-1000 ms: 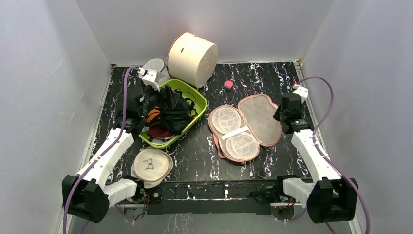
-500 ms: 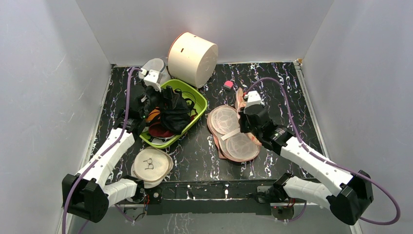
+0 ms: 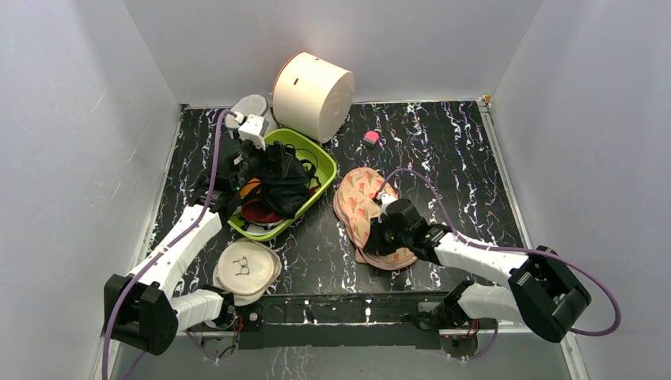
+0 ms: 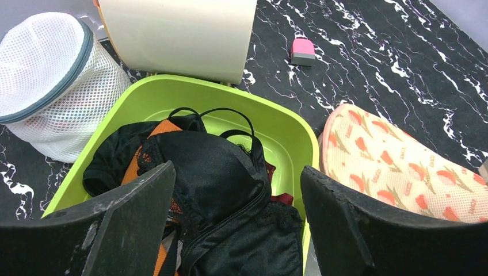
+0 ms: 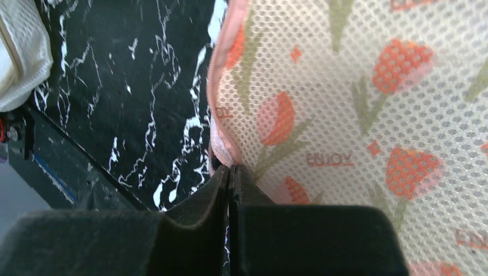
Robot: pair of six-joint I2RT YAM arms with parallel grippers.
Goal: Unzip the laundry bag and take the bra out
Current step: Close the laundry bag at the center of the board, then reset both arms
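Laundry bag folded shut: seen from above, the pouch that a second ago lay spread open, its two mesh cups bare, now shows only its printed outer face. The right gripper has swung across to its near edge. The black bra lies atop a heap of garments in the green basin, just left of the bag and apart from it, so the removal looks complete.

Left wrist view: the left gripper hangs wide open over the bra, holding nothing. The bag's peach, tulip-printed mesh shows beyond the basin's rim.

Right wrist view: jaws pressed fully together at the bag's pink piped rim. Whether any fabric is caught between them cannot be told.
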